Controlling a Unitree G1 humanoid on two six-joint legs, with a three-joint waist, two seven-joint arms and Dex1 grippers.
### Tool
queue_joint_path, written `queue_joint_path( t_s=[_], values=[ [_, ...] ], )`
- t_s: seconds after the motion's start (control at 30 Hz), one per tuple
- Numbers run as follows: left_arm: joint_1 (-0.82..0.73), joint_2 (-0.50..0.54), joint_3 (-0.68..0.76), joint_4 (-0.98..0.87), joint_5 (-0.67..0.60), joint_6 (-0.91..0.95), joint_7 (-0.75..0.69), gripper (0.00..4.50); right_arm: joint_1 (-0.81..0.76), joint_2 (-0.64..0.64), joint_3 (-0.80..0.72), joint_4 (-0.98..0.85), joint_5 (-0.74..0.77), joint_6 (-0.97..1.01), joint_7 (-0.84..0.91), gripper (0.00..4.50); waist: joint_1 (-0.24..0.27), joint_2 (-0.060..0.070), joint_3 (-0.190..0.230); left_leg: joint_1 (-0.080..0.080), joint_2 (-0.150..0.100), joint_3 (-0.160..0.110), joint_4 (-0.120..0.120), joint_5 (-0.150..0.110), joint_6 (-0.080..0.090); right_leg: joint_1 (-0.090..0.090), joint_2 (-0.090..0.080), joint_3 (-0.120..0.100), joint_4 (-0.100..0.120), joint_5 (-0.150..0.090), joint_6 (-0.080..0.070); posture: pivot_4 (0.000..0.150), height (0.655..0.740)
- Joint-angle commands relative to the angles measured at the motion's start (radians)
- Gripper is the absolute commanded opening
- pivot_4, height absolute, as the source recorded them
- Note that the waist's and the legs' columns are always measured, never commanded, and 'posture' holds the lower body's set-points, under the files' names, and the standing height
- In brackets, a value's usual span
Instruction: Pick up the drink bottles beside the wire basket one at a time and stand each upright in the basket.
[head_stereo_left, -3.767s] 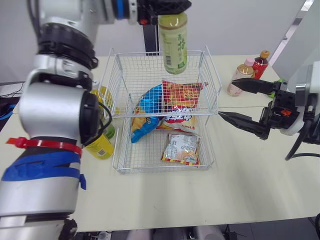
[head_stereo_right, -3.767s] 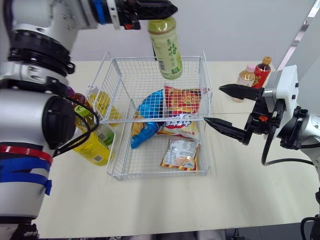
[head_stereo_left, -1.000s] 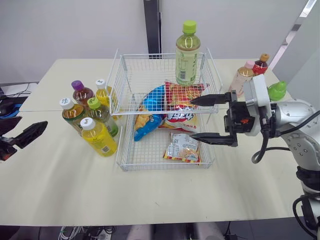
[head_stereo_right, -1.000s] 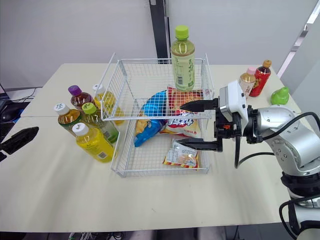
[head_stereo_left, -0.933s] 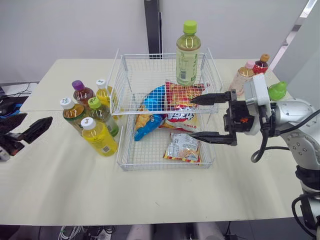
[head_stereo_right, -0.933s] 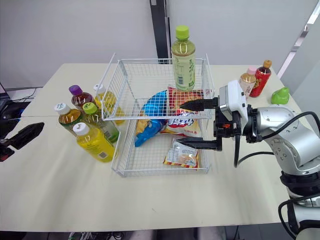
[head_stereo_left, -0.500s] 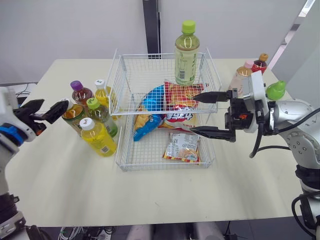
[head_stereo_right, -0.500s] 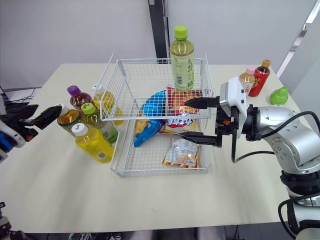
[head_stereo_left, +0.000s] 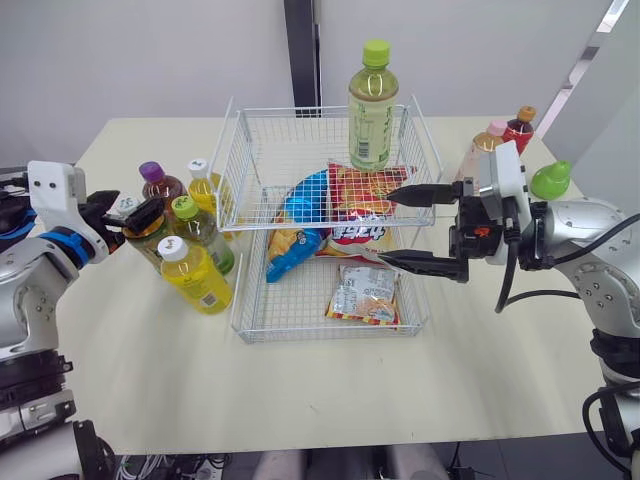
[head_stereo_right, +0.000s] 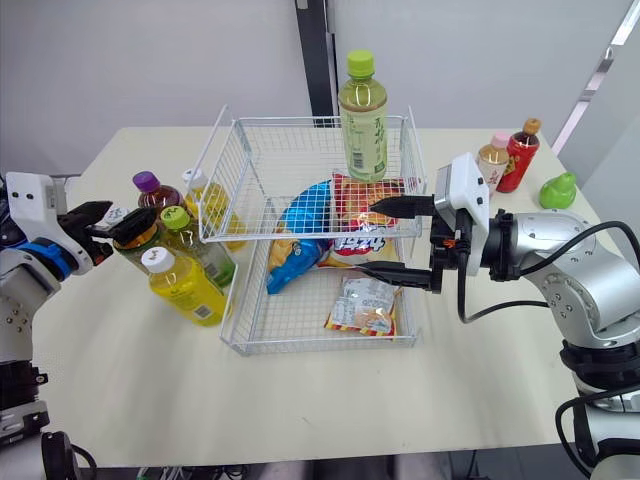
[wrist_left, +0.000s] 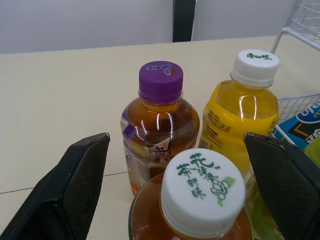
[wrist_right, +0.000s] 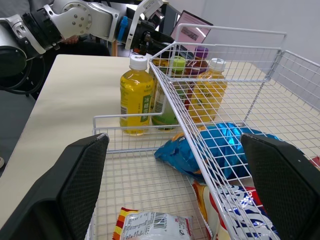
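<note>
Five drink bottles stood clustered just beside the wire basket (head_stereo_left: 236, 300) on its left. They were clear plastic, rounded and glossy: a squat brown tea bottle (wrist_left: 160, 120) with a ribbed purple cap, a yellow bottle (wrist_left: 244, 112) with a white cap, a green-capped bottle (head_stereo_left: 200, 234), a front yellow bottle (head_stereo_left: 193, 279) and a white-capped tea bottle (wrist_left: 202, 193) with green characters printed on its lid. A tall green tea bottle (head_stereo_left: 372, 108) was already upright at the basket's far end, behind crinkled foil snack bags (head_stereo_left: 356, 202).

We saw the left gripper (head_stereo_left: 128, 212) with its fingers apart, one on each side of the white-capped tea bottle, not clamped. The right gripper (head_stereo_left: 386, 228) hung spread wide over the basket's right side. The basket was thin white wire mesh on a matte cream table (head_stereo_left: 300, 390).
</note>
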Motion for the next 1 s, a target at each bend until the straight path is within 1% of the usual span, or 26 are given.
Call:
queue_joint_path(
  t_s=[0.03, 0.07, 0.1, 0.3, 0.33, 0.4, 0.5, 0.6, 0.67, 0.73, 0.83, 0.93, 1.0],
  values=[
    [-0.017, 0.028, 0.006, -0.005, -0.005, -0.019, -0.012, 3.87, -0.023, -0.004, -0.031, -0.039, 0.017, -0.001, -0.007, 4.5, 0.0, 0.0, 0.0, 0.0, 0.0, 0.0, 0.0, 0.0, 0.0, 0.0, 0.0, 0.0, 0.0, 0.0, 0.0, 0.15, 0.74],
    [-0.015, 0.027, 0.007, -0.006, -0.007, -0.017, -0.013, 3.5, -0.024, -0.004, -0.031, -0.04, 0.017, 0.0, -0.007, 4.5, 0.0, 0.0, 0.0, 0.0, 0.0, 0.0, 0.0, 0.0, 0.0, 0.0, 0.0, 0.0, 0.0, 0.0, 0.0, 0.15, 0.74],
    [-0.009, 0.025, 0.01, -0.012, -0.011, -0.012, -0.012, 3.31, -0.025, -0.003, -0.033, -0.042, 0.018, 0.003, -0.008, 4.5, 0.0, 0.0, 0.0, 0.0, 0.0, 0.0, 0.0, 0.0, 0.0, 0.0, 0.0, 0.0, 0.0, 0.0, 0.0, 0.15, 0.74],
    [0.014, 0.025, 0.028, -0.024, -0.026, 0.001, -0.014, 1.48, -0.026, 0.001, -0.038, -0.048, 0.015, -0.007, -0.016, 4.5, 0.0, 0.0, 0.0, 0.0, 0.0, 0.0, 0.0, 0.0, 0.0, 0.0, 0.0, 0.0, 0.0, 0.0, 0.0, 0.15, 0.74],
    [0.017, 0.027, 0.029, -0.026, -0.028, 0.001, -0.014, 1.37, -0.026, 0.001, -0.038, -0.048, 0.014, -0.009, -0.016, 4.5, 0.0, 0.0, 0.0, 0.0, 0.0, 0.0, 0.0, 0.0, 0.0, 0.0, 0.0, 0.0, 0.0, 0.0, 0.0, 0.15, 0.74],
    [0.027, 0.034, 0.039, -0.038, -0.035, 0.006, -0.016, 1.38, -0.024, 0.003, -0.042, -0.053, 0.015, -0.01, -0.019, 4.5, 0.0, 0.0, 0.0, 0.0, 0.0, 0.0, 0.0, 0.0, 0.0, 0.0, 0.0, 0.0, 0.0, 0.0, 0.0, 0.15, 0.74],
    [0.055, 0.074, 0.079, -0.098, -0.069, 0.04, -0.035, 1.38, -0.012, 0.008, -0.062, -0.064, 0.011, -0.044, -0.018, 4.5, -0.003, 0.0, 0.0, 0.0, 0.001, 0.0, 0.0, 0.0, 0.0, 0.0, 0.0, 0.001, -0.001, 0.0, 0.0, 0.15, 0.74],
    [0.054, 0.142, 0.114, -0.148, -0.117, 0.107, -0.063, 1.38, 0.001, 0.011, -0.093, -0.067, 0.021, -0.077, -0.007, 4.5, -0.002, 0.0, 0.0, -0.001, 0.001, 0.0, -0.002, 0.0, 0.0, -0.001, 0.0, 0.0, -0.002, 0.0, 0.0, 0.15, 0.74],
    [0.02, 0.207, 0.132, -0.159, -0.148, 0.16, -0.083, 1.38, 0.005, 0.011, -0.117, -0.068, 0.028, -0.099, -0.001, 4.5, -0.002, -0.003, 0.002, -0.001, 0.002, -0.001, -0.001, 0.0, 0.0, -0.001, 0.0, 0.0, -0.002, 0.0, 0.0, 0.15, 0.74],
    [-0.044, 0.273, 0.13, -0.145, -0.18, 0.203, -0.103, 1.38, 0.001, -0.007, -0.131, -0.067, 0.049, -0.069, -0.002, 4.5, 0.0, -0.004, 0.003, -0.002, 0.003, -0.001, -0.001, 0.0, 0.0, 0.0, 0.001, -0.001, -0.004, 0.001, -0.001, 0.15, 0.74],
    [-0.162, 0.361, 0.088, -0.099, -0.214, 0.249, -0.146, 1.38, -0.003, -0.025, -0.139, -0.142, 0.106, 0.011, -0.062, 4.5, 0.003, -0.006, 0.004, -0.003, 0.003, 0.0, -0.001, 0.0, 0.0, 0.0, 0.001, -0.004, -0.007, 0.002, -0.001, 0.15, 0.74],
    [-0.375, 0.42, -0.007, -0.005, -0.23, 0.279, -0.18, 1.38, 0.01, -0.038, -0.162, -0.18, 0.14, 0.049, -0.098, 4.5, 0.003, -0.006, 0.004, -0.002, 0.002, 0.001, -0.002, 0.0, 0.0, 0.001, 0.002, -0.004, -0.007, 0.002, 0.0, 0.15, 0.74],
    [-0.559, 0.427, -0.102, 0.079, -0.212, 0.281, -0.212, 1.38, 0.019, -0.044, -0.171, -0.209, 0.16, 0.068, -0.128, 4.5, 0.001, -0.006, 0.004, -0.003, 0.001, 0.002, -0.002, 0.0, 0.0, 0.001, 0.002, -0.005, -0.008, 0.002, 0.001, 0.15, 0.74]
  ],
)
